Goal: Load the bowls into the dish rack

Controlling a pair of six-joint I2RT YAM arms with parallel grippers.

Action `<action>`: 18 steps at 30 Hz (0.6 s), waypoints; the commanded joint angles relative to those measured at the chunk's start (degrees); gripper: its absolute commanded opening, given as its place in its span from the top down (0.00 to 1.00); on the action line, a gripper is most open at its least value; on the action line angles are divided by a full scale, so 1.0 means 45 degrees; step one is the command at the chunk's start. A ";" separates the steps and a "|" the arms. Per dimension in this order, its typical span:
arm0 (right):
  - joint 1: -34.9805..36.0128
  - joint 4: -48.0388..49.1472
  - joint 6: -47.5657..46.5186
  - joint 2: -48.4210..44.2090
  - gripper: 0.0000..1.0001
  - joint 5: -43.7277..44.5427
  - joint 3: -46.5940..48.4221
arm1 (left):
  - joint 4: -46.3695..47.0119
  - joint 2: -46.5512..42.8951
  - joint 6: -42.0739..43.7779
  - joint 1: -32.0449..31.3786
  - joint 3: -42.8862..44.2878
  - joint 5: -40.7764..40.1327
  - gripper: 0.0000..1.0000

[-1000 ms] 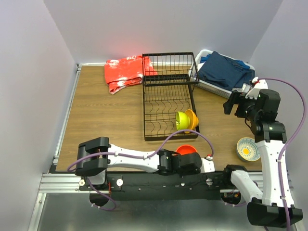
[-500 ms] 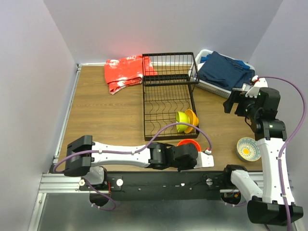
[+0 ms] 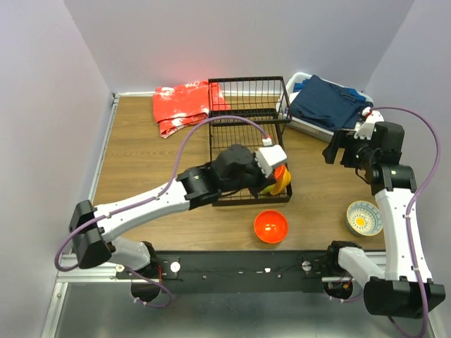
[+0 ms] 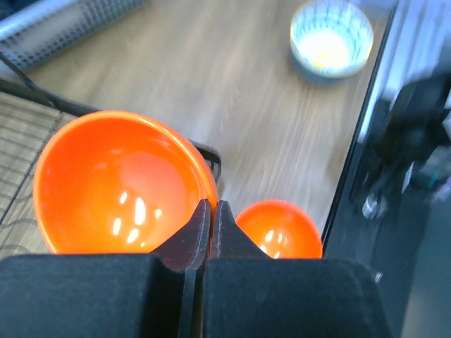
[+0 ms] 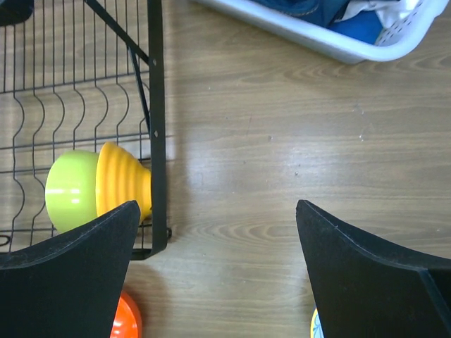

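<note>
Dish rack (image 3: pixel 211 158): left gripper (image 4: pixel 211 210) over its near right corner, fingers pressed together, a red-orange bowl's rim between. Lime green bowl (image 5: pixel 70 190) and yellow-orange bowl (image 5: pixel 125 182) on their sides, touching, inside that corner. Another red-orange bowl (image 3: pixel 271 226) just in front of the rack. Right gripper (image 5: pixel 216 205) right of the rack, fingers spread wide, empty. White patterned bowl (image 3: pixel 363 217) well right of the rack.

Lab robot cell: plain partition walls (image 3: pixel 42 105) box in a wood tabletop (image 3: pixel 155 169), with an aluminium mounting rail (image 3: pixel 76 270) along its near edge.

The left gripper (image 4: pixel 210 211) has lifted a red-orange bowl (image 3: pixel 271 226) and now hovers over the dish rack's (image 3: pixel 211 141) near right corner.
</note>
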 commanded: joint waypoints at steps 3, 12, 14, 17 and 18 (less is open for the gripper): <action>0.0084 -0.1344 -0.1252 0.0852 0.00 -0.0846 0.1315 | 0.6061 -0.1913 -0.3324 0.1810 -0.3385 0.4239 1.00; 0.0084 -0.2517 -0.2717 0.2278 0.00 -0.0532 0.2722 | 1.3581 -0.2424 -0.7713 0.4036 -0.7899 0.6355 1.00; 0.0084 -0.2497 -0.2795 0.2570 0.00 -0.0454 0.2781 | 1.4522 -0.2229 -0.8129 0.4193 -0.8407 0.6045 1.00; 0.0064 -0.2556 -0.3048 0.2728 0.00 -0.0280 0.2878 | 1.4644 -0.2402 -0.8500 0.4350 -0.8760 0.5090 1.00; 0.0084 -0.2595 -0.3088 0.2767 0.00 -0.0201 0.2879 | 1.4663 -0.2462 -0.8618 0.4486 -0.8955 0.5047 1.00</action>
